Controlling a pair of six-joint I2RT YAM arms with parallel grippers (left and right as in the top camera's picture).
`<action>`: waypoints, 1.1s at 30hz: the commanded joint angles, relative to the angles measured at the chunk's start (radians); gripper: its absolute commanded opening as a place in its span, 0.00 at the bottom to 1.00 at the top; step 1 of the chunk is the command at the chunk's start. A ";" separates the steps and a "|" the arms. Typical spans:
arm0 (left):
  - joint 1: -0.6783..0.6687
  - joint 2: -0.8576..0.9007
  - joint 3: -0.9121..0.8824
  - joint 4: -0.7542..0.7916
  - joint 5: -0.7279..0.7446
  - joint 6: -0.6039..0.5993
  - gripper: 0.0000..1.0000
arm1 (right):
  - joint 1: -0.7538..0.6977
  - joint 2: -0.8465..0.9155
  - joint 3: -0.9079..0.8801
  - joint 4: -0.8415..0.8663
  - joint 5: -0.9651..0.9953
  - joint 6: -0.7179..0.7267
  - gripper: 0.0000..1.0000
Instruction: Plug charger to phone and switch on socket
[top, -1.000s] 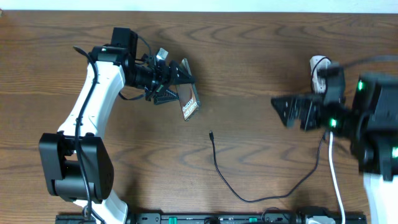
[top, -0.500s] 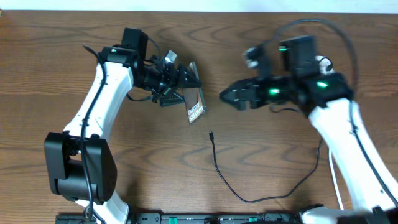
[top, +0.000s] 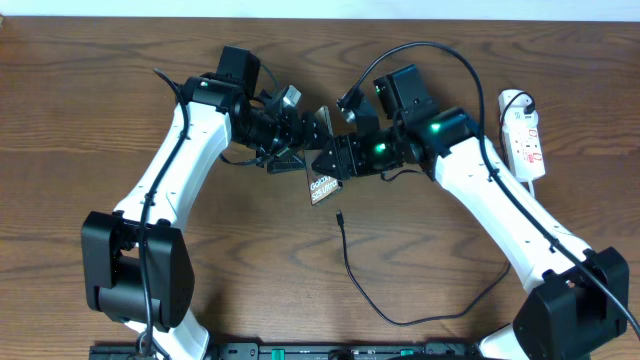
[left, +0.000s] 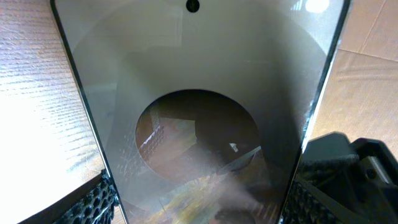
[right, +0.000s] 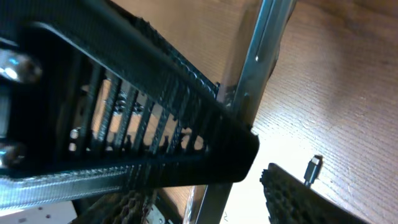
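Phone (top: 322, 187) clamped in my left gripper (top: 303, 150) over the desk's (top: 100, 60) back centre, long axis slanting toward the front edge, charger tip (top: 339, 214) lying on the desk just beyond its lower end; my right gripper (top: 328, 162) is at its edge, whether gripping I cannot tell.

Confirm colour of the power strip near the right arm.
White elongated plastic power strip, with small red marks; overhead view shows it best.
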 joint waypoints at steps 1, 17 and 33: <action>0.000 -0.019 0.003 0.006 0.016 0.013 0.67 | 0.024 -0.001 0.014 -0.003 0.014 0.051 0.43; 0.000 -0.019 0.003 0.013 0.016 0.013 0.78 | 0.022 -0.001 0.014 -0.002 0.014 0.066 0.01; 0.089 -0.019 0.004 0.336 0.573 0.102 0.82 | -0.206 -0.099 0.014 0.067 -0.354 -0.021 0.01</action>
